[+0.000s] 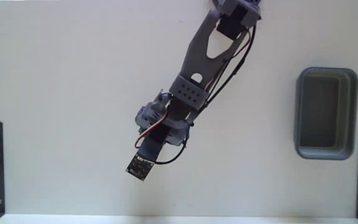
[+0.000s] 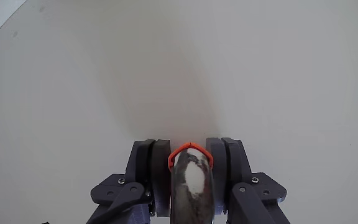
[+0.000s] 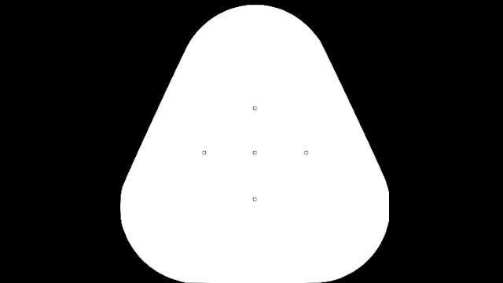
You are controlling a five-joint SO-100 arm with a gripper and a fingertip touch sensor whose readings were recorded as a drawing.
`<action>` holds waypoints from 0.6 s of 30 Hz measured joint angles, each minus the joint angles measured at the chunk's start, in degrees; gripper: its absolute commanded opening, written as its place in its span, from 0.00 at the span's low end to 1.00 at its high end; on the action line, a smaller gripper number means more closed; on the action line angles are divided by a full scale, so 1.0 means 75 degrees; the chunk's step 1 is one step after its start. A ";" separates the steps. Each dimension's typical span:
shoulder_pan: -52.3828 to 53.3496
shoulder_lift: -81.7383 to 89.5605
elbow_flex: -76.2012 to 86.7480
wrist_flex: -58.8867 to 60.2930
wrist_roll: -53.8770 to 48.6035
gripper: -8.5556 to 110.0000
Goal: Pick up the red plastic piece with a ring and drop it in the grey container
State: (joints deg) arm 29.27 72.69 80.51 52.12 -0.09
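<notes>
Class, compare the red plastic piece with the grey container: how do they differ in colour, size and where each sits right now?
The red plastic piece is orange-red; the grey container is grey-blue. Only a thin curved edge of the piece shows, clamped between the end effector jaws, while the far bigger container stands open on the white table, apart from the arm.

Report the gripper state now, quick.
Gripper: closed on the red plastic piece with a ring, as the wrist view shows.

1 red plastic piece with a ring (image 2: 189,151) (partly hidden), 1 grey container (image 1: 325,114), 1 arm (image 1: 205,59).
</notes>
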 measured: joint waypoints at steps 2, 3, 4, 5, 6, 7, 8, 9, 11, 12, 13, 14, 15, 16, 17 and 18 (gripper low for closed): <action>0.0000 0.0000 0.0000 0.0000 0.0000 0.36; 0.0000 0.0000 0.0000 0.0000 0.0000 0.35; 0.0000 0.0000 0.0000 0.0000 0.0000 0.35; 0.0000 0.0000 0.0000 0.0000 0.0000 0.35; 0.0000 0.0000 0.0000 0.0000 0.0000 0.35; 0.0000 0.0000 0.0000 0.0000 0.0000 0.34; 0.0000 0.0000 0.0000 0.0000 0.0000 0.34; 0.0000 0.0000 0.0000 0.0000 0.0000 0.34; 0.0000 0.0000 0.0000 0.0000 0.0000 0.34; 0.0000 0.0000 0.0000 0.0000 0.0000 0.33; 0.0000 0.0000 0.0000 0.0000 0.0000 0.33; 0.0000 0.0000 0.0000 0.0000 0.0000 0.33; 0.0000 0.0000 0.0000 0.0000 0.0000 0.33; 0.0000 0.0000 0.0000 0.0000 0.0000 0.32; 0.0000 0.0000 0.0000 0.0000 0.0000 0.32; 0.0000 0.0000 0.0000 0.0000 0.0000 0.32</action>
State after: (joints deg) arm 29.27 72.69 80.51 52.12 -0.09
